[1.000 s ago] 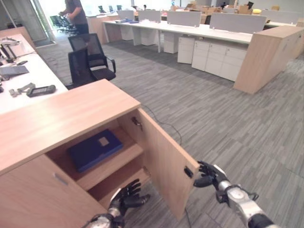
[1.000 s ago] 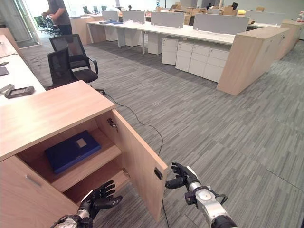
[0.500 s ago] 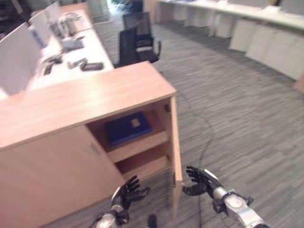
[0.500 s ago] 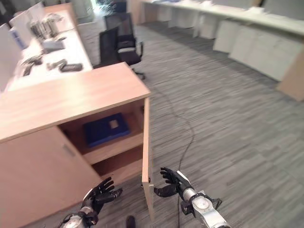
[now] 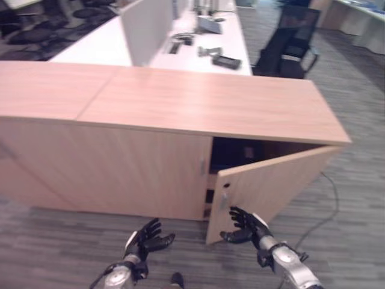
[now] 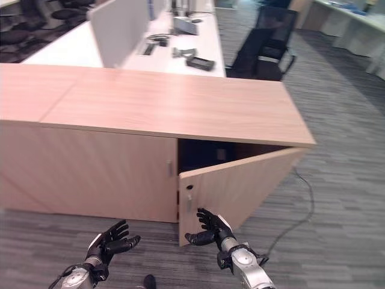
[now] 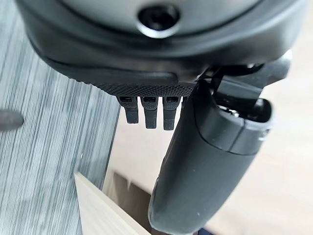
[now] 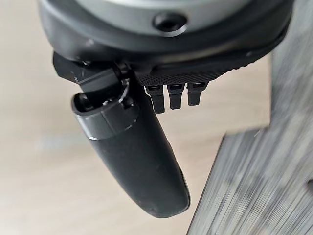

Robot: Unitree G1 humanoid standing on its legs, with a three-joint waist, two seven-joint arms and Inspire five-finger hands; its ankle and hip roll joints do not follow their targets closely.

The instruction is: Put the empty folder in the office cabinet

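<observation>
I cannot make out the folder: the dark gap behind the half-open light wood cabinet door (image 5: 271, 180) hides the shelf, and neither of my hands has hold of anything. The door hangs at about 5 o'clock in my head view, swung partway out from the long, low light wood office cabinet (image 5: 180, 114). A small metal handle (image 5: 224, 201) sits near the door's free edge.

My right hand (image 5: 243, 226) is at 5 o'clock, just beside the lower free edge of the door, with its fingers spread and relaxed. I cannot tell whether it touches the wood. Its wrist view shows the thumb and fingers straight, with wood past them.

My left hand (image 5: 144, 238) is at 7 o'clock above the grey striped carpet floor (image 5: 355, 198), well apart from the door, fingers spread wide and empty.

Beyond the cabinet, at 12 o'clock, stands a white counter (image 5: 156, 48) with a grey partition screen (image 5: 147, 24) and a small dark device (image 5: 227, 61) on it. A black office chair (image 5: 289, 42) stands at 1 o'clock.
</observation>
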